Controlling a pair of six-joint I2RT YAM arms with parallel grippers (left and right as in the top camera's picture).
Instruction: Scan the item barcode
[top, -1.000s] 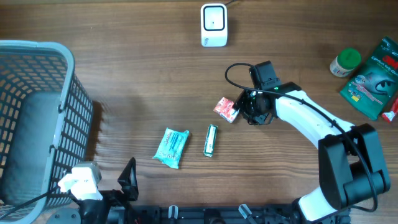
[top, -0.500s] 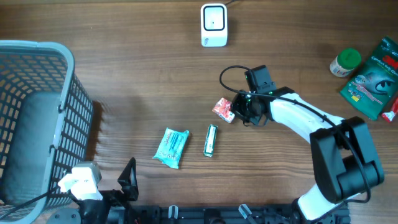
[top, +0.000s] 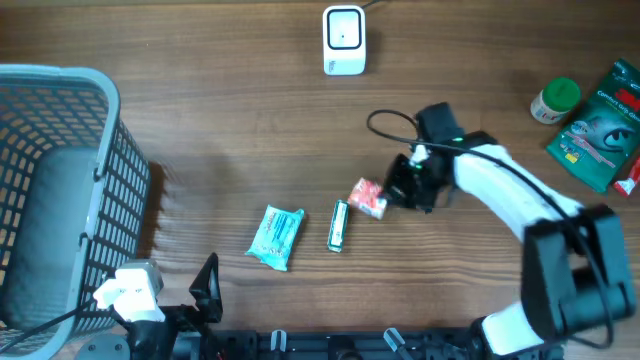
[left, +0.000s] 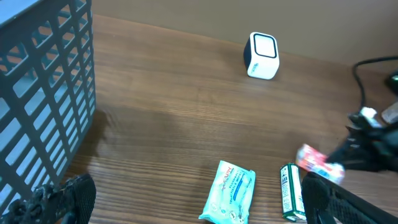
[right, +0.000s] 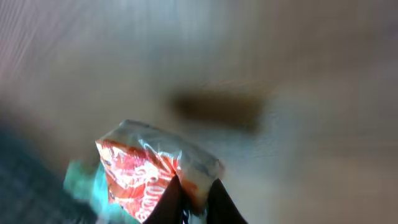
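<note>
My right gripper (top: 397, 188) is clamped on the edge of the red snack packet (top: 368, 197), just beside the green stick pack (top: 339, 226). Pick looks done. Left to do: carry it to the bare table at the front, well apart, and let go.

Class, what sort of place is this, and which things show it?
Probably a mock shop checkout on a table: a white scanner, a grey basket, and goods like the red packet and teal pouch.

The red-and-white crinkled plastic packet (right: 146, 171) is sharp in the right wrist view, print unreadable, lower end cut off at the picture's edge.
</note>
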